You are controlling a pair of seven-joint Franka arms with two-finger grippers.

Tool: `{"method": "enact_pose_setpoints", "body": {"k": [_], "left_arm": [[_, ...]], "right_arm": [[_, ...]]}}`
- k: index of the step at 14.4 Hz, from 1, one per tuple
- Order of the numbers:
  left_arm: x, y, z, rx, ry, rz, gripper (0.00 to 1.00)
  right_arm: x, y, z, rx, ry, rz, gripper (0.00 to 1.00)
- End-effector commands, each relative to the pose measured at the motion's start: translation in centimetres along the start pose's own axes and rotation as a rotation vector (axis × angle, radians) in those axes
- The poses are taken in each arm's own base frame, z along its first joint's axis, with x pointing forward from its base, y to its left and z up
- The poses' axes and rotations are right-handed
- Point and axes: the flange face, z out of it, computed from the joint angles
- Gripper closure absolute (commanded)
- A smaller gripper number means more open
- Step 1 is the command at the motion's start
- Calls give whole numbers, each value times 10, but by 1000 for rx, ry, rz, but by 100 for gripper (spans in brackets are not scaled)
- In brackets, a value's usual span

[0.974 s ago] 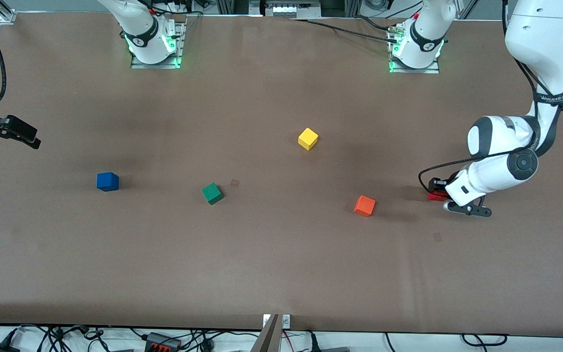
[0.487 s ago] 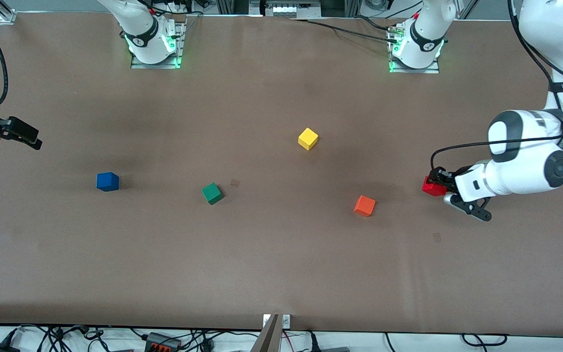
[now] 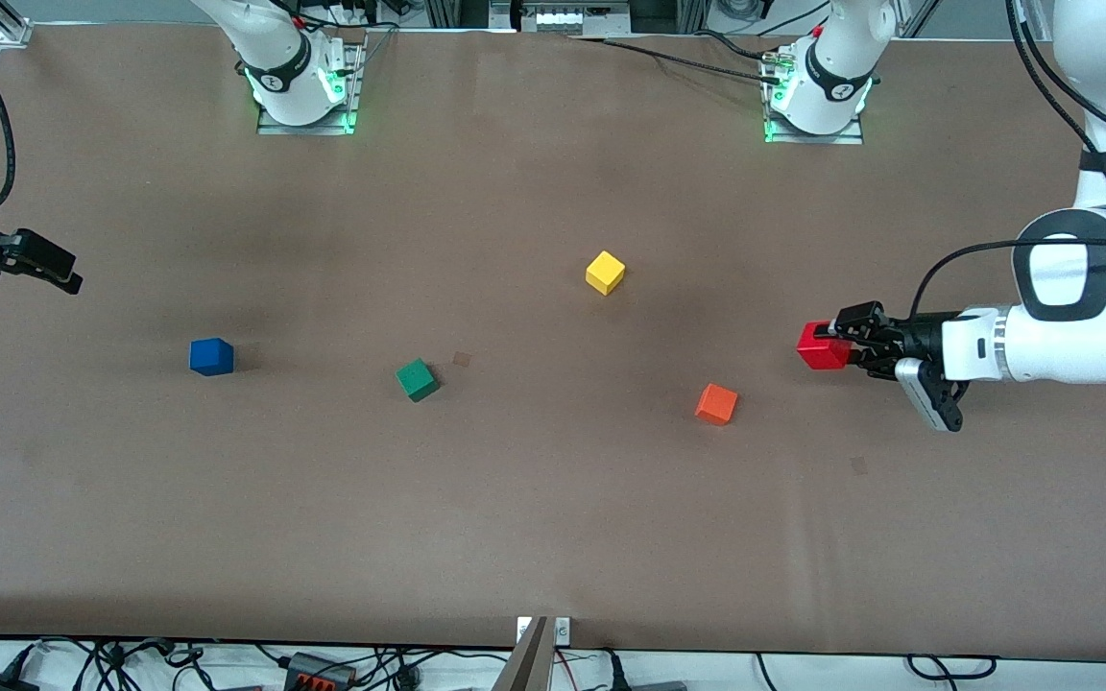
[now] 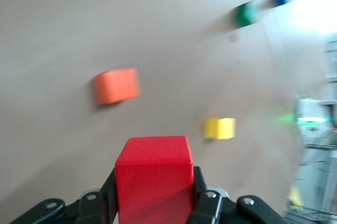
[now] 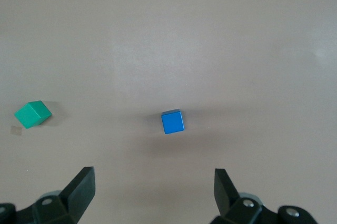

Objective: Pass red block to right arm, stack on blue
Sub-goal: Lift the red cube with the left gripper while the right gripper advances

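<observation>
The red block [image 3: 823, 346] [image 4: 154, 179] hangs in the air at the left arm's end of the table, with my left gripper [image 3: 839, 345] [image 4: 154, 203] shut on it, tilted part way up toward the right arm's end. The blue block [image 3: 211, 356] [image 5: 172, 122] rests on the table toward the right arm's end. My right gripper [image 3: 46, 268] [image 5: 154, 182] waits open and empty at that end's table edge, high above the table, with the blue block in its wrist view.
An orange cube [image 3: 716, 403] [image 4: 117, 85] lies on the table close to the held block, nearer the front camera. A yellow cube [image 3: 605, 273] [image 4: 219, 128] sits mid-table and a green cube [image 3: 417, 379] [image 5: 32, 114] lies between orange and blue.
My left gripper has lifted the red block off the table and tilted its wrist part way up, carrying the block a little toward the right arm's end. The right arm has stayed still.
</observation>
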Motion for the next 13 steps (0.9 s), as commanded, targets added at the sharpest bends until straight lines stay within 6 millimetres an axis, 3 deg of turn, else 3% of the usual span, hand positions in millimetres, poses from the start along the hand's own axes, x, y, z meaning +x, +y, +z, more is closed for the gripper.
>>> {"method": "enact_pose_setpoints", "body": {"k": [1, 5, 7, 9, 11, 13], "left_arm": [[17, 28, 8, -208, 114, 187, 74], [33, 54, 49, -456, 208, 377, 75], [55, 79, 64, -532, 357, 510, 76], [74, 104, 84, -591, 484, 592, 76], [90, 119, 95, -541, 568, 650, 76], [111, 145, 126, -449, 711, 790, 77]], "right_arm": [[0, 4, -4, 3, -3, -6, 0], [4, -9, 10, 79, -30, -3, 0], [4, -42, 14, 138, -50, -38, 0], [7, -70, 32, 188, -87, -63, 0], [8, -91, 50, 366, -154, -37, 0], [6, -116, 68, 556, -248, -45, 0]]}}
